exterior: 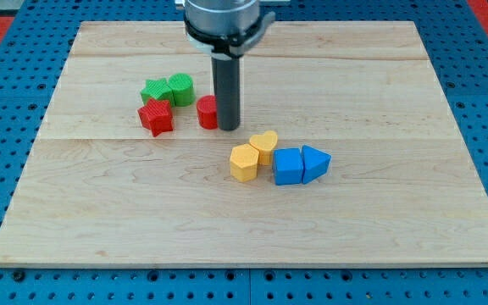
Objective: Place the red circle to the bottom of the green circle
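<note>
The red circle lies on the wooden board, partly hidden by my rod. My tip stands right against the red circle's right side. The green circle lies up and to the left of the red circle, a small gap apart. A green star touches the green circle's left side. A red star lies just below the green star, to the left of the red circle.
A yellow heart and a yellow block sit together below and right of my tip. A blue cube and a blue triangle lie right of them. Blue floor surrounds the board.
</note>
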`<move>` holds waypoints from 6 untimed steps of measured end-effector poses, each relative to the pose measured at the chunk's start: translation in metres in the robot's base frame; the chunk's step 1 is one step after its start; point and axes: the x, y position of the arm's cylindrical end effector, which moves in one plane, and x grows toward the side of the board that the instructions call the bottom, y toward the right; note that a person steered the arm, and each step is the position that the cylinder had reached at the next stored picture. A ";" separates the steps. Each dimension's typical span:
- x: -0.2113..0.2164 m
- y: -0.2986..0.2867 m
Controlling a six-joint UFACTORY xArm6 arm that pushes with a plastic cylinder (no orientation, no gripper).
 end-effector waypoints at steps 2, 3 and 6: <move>-0.026 -0.002; -0.028 -0.005; -0.027 -0.037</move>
